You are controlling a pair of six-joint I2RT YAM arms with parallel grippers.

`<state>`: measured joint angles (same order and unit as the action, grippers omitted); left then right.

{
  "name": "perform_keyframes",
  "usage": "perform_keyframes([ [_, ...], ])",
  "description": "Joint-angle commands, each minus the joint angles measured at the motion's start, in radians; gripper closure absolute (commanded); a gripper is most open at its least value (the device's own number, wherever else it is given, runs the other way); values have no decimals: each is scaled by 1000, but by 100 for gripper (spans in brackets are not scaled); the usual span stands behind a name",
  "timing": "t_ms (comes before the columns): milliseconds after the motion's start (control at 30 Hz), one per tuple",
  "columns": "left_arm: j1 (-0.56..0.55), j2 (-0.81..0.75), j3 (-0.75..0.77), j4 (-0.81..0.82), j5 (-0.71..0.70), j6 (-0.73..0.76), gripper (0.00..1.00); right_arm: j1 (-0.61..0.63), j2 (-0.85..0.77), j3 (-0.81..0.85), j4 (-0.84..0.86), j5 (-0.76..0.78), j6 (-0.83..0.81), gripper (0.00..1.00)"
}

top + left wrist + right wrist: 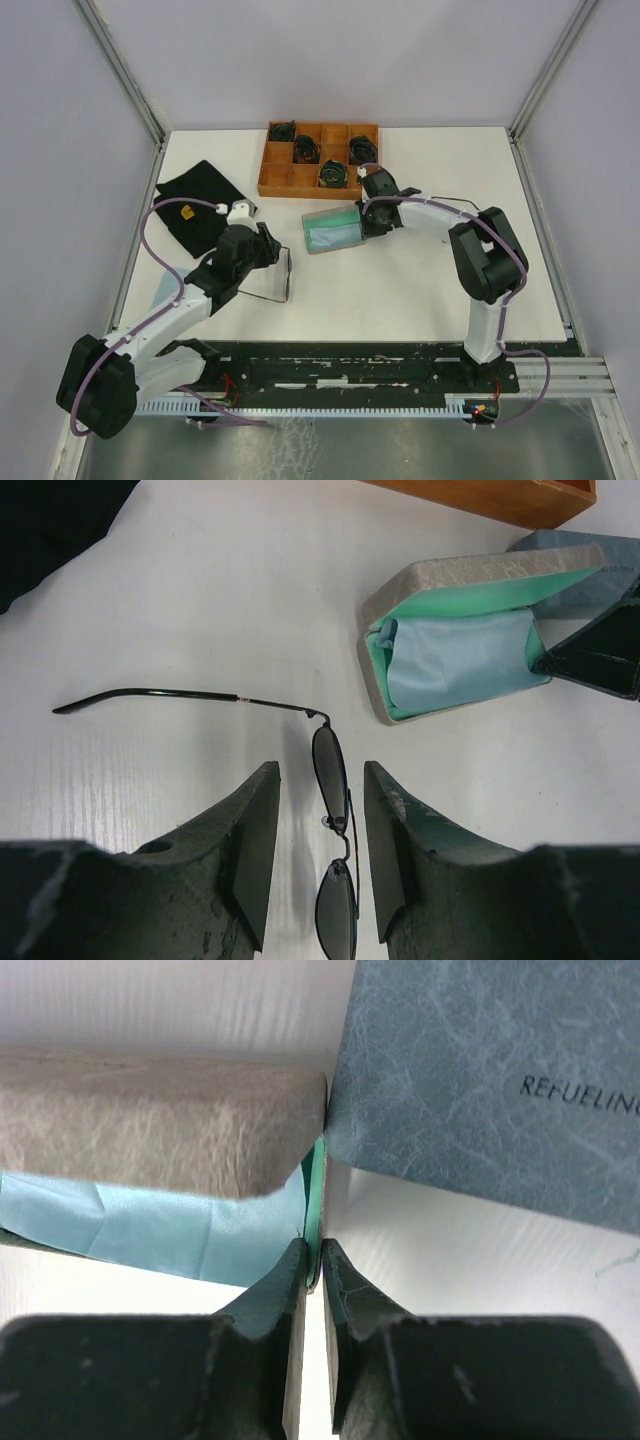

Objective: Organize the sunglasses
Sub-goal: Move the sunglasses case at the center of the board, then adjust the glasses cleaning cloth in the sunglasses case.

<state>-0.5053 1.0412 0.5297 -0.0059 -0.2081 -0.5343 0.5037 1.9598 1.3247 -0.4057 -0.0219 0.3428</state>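
Observation:
One pair of sunglasses (288,278) lies on the white table, thin dark wire frame, one arm unfolded to the left. In the left wrist view its front (333,780) stands edge-on between my left gripper's (320,770) fingers, which are open and straddle it without touching. My left gripper (268,245) hovers low over it. My right gripper (368,222) is shut on the green-lined end wall of the open grey case (330,230), as the right wrist view (320,1252) shows. A light blue cloth (460,660) lies inside the case. A second pair is partly in view behind my right arm.
A closed blue case (480,1060) lies right behind the grey one, also in the left wrist view (620,565). A wooden compartment tray (275,180) with dark green coiled bundles stands at the back. A black cloth (195,200) lies at the left.

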Motion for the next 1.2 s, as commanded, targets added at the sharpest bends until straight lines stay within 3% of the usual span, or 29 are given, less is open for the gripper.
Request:
perform_keyframes([
  [0,5,-34,-16,16,6,-22,54,-1,-114,-70,13,14,5,83],
  [267,3,-65,-44,4,7,-24,55,2,-242,-251,42,33,21,82],
  [333,4,-66,-47,3,7,-26,55,2,-258,-284,44,39,22,78],
  [433,5,-68,-49,3,10,-26,55,0,-277,-327,49,58,22,64],
  [700,5,-83,-52,0,8,-27,55,7,-465,-428,168,75,34,56],
  [800,5,-91,-54,-1,3,-27,55,32,-511,-453,243,66,57,61],
  [900,4,-98,-57,0,0,-29,55,76,-520,-463,318,66,88,73],
  [1033,3,-98,-63,6,2,-32,55,176,-470,-439,391,122,100,88],
  [1167,5,-96,-66,11,8,-33,55,248,-399,-419,466,164,105,94],
])
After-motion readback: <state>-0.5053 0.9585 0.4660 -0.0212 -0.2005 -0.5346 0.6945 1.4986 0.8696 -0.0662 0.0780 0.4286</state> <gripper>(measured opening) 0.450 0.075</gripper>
